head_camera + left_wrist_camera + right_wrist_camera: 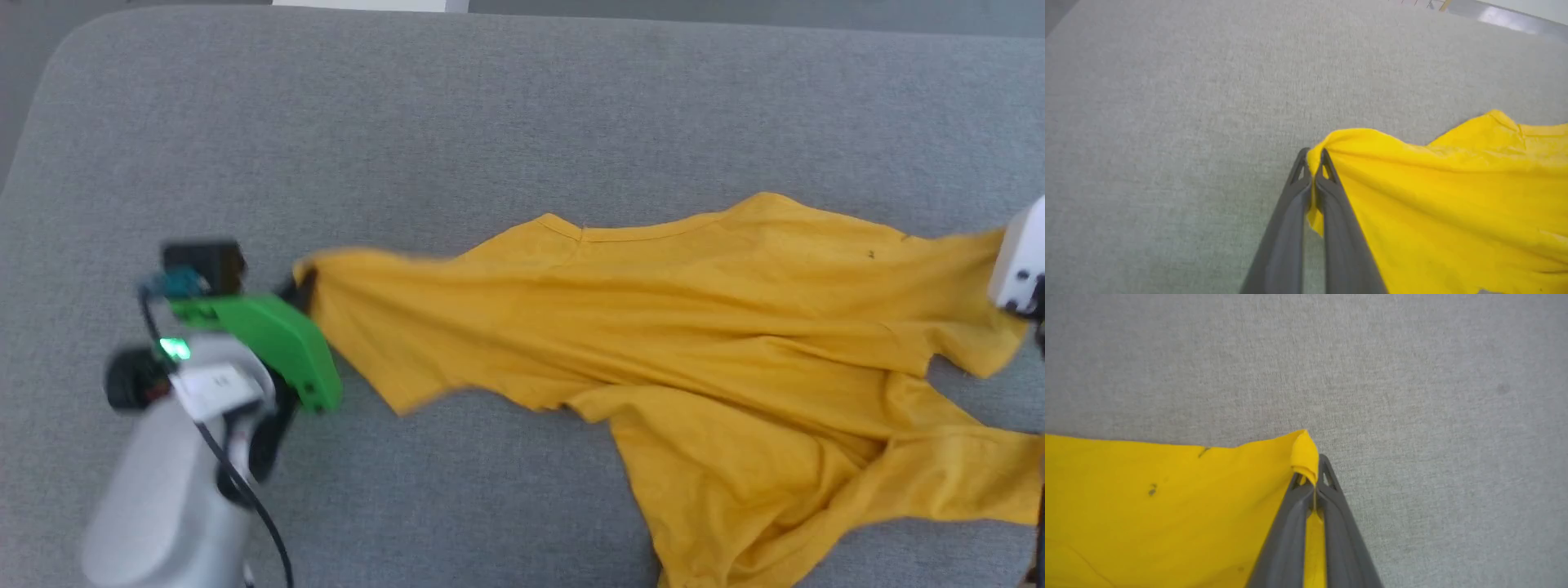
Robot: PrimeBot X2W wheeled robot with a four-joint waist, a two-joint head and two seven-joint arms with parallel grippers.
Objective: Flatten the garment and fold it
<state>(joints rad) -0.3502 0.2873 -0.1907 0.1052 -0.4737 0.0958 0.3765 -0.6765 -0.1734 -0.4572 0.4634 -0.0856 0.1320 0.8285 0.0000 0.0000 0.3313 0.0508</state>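
Head view: yellow garment (pixel 694 327) lies stretched w/ soft creases across the grey woven surface (pixel 490 106), plain side up, its near-right part bunched in loose folds. Left wrist view: left gripper (pixel 1313 157) has its slim dark fingers pinched tight on a gathered corner at the garment's left end. The right gripper (pixel 1312 473) likewise clamps a rolled hem edge at the opp. end.

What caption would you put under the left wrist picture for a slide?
Left gripper shut on a corner of the yellow T-shirt, over the grey fabric surface.
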